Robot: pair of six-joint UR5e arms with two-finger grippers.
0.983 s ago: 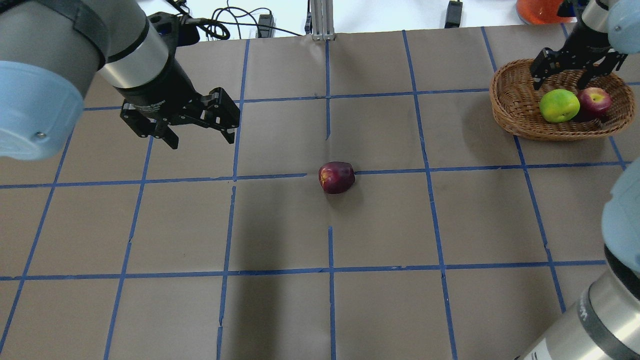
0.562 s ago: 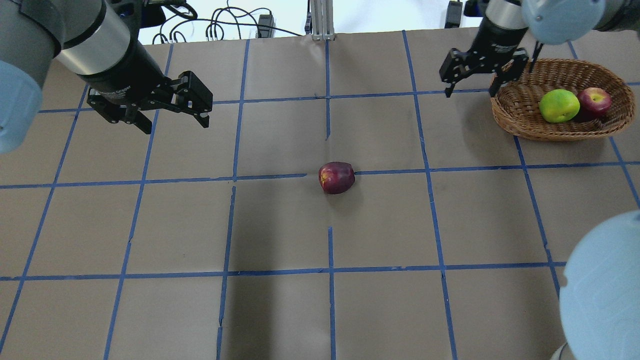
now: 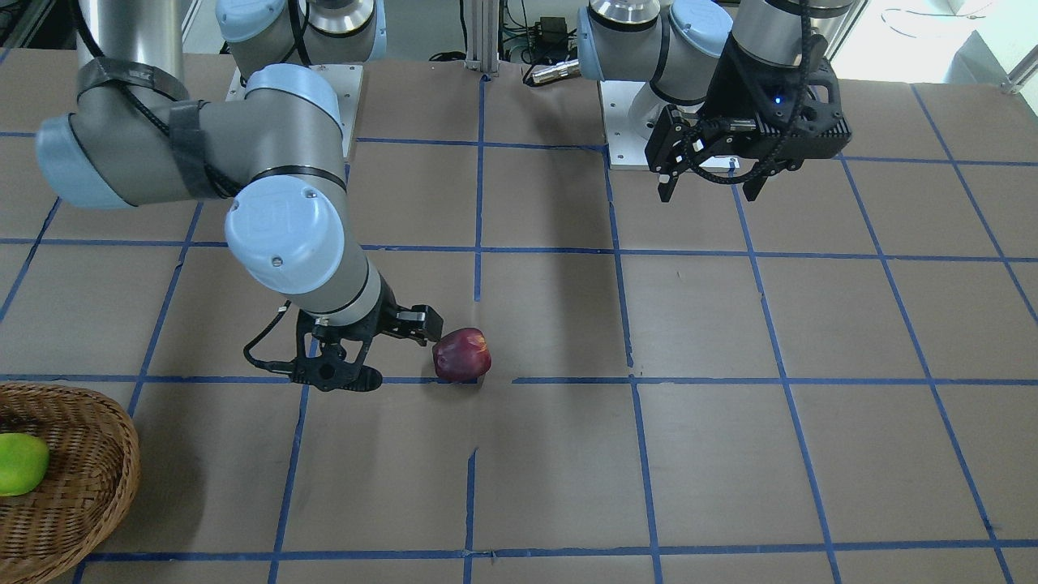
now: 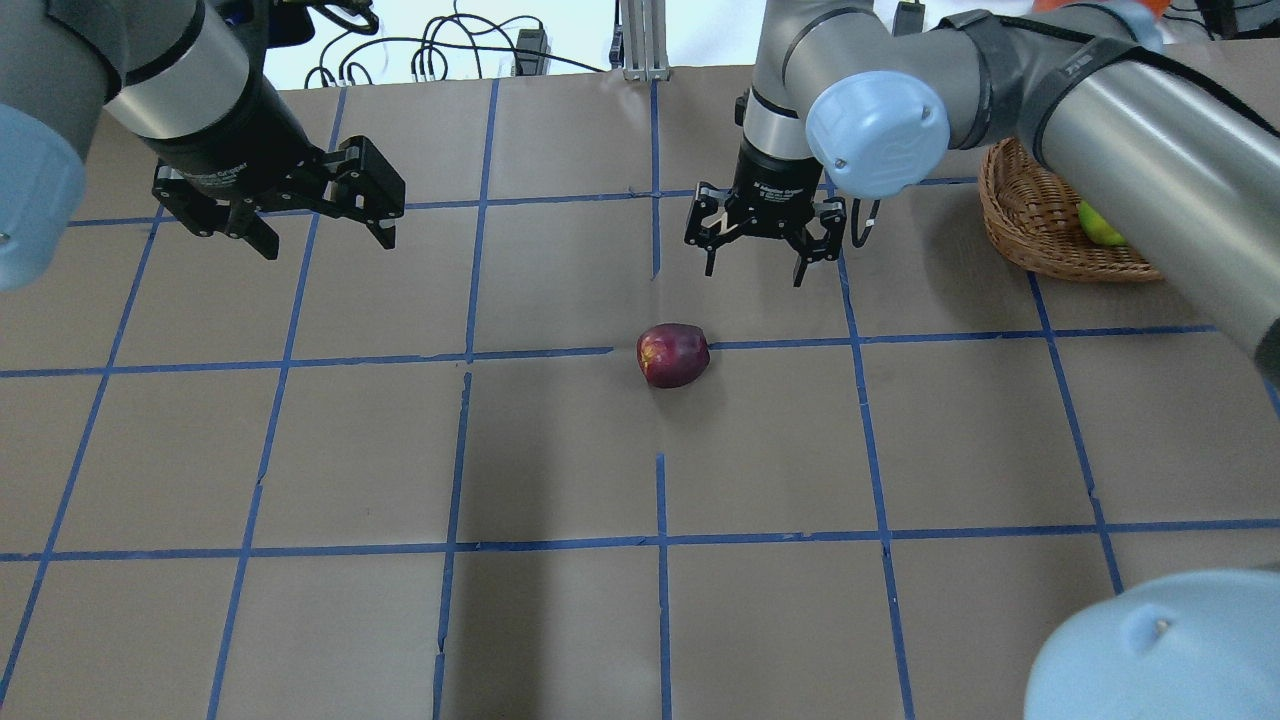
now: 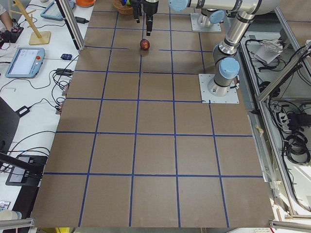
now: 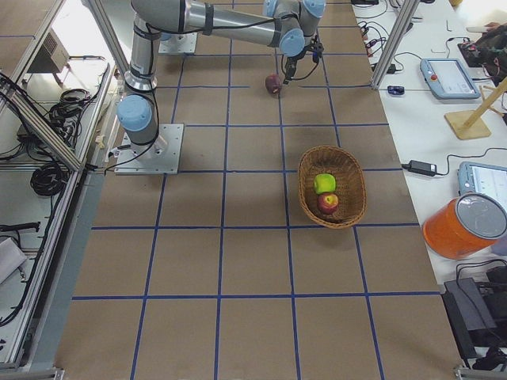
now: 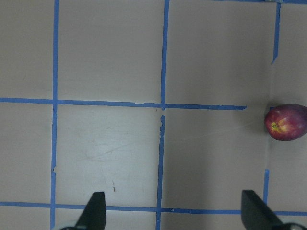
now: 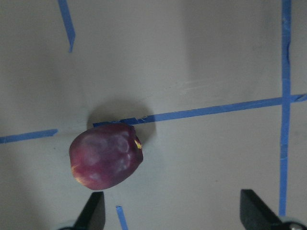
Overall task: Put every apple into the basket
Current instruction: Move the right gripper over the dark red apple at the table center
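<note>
Overhead exterior: maroon apple lies alone on the table, near centre. Right gripper hangs just past it at 1 o'clock, jaws spread, empty. Left gripper is at 10 o'clock, well apart, likewise spread and empty. Basket is farther off at 2 o'clock and holds the green apple; exterior right also shows the red apple inside. Step, as judged: reach for the last apple. Next move calls for centring the jaws over it, descending, closing.

The right arm hides most of the basket.
</note>
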